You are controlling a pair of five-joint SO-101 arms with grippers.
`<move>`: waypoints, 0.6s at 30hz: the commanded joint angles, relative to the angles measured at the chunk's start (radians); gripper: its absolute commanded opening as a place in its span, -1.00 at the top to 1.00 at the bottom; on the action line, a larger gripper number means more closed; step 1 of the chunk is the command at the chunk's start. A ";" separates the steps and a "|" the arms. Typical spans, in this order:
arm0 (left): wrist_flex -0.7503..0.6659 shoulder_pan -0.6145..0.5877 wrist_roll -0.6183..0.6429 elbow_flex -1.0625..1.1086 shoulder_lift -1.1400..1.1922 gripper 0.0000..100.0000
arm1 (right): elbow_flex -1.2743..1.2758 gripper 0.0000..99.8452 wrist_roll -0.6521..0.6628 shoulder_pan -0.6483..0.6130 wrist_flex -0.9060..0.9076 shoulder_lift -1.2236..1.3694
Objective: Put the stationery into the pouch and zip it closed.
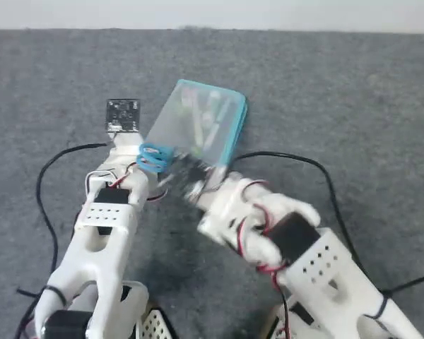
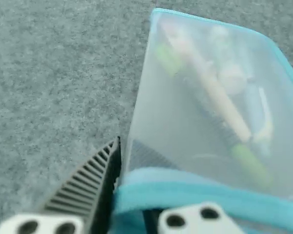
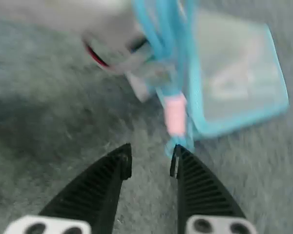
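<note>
Grey, rough felt covers the surface (image 1: 353,85), and the pouch (image 1: 198,131) rests on it between my two arms, with the pens (image 2: 210,87) inside. My left claw (image 1: 155,159) pinches the blue zip edge, I think to keep the soft, clear plastic steady. My right claw (image 3: 151,156) is half wide and holds nothing. The small pink pull (image 3: 175,116) hangs just beyond one tip, so zipping seems the step now.

Stationery (image 1: 206,119) lies in the pouch (image 1: 187,131) on the table (image 1: 339,92), left hand (image 1: 154,157) at its near edge, right hand (image 3: 151,156) beside.
</note>
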 commanded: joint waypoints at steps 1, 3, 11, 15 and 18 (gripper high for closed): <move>0.012 -0.084 0.031 -0.082 0.002 0.98 | 0.054 0.73 -0.028 0.133 -0.139 -0.054; 0.017 -0.084 0.031 -0.084 0.002 0.98 | 0.061 0.73 -0.063 0.176 -0.254 -0.044; 0.018 -0.035 0.031 -0.068 0.002 0.98 | -0.097 0.73 -0.124 0.185 -0.538 0.272; 0.018 -0.034 0.031 -0.068 0.003 0.98 | -0.210 0.73 -0.143 0.180 -0.659 0.496; 0.018 -0.034 0.031 -0.068 0.003 0.98 | -0.259 0.73 -0.143 0.143 -0.716 0.599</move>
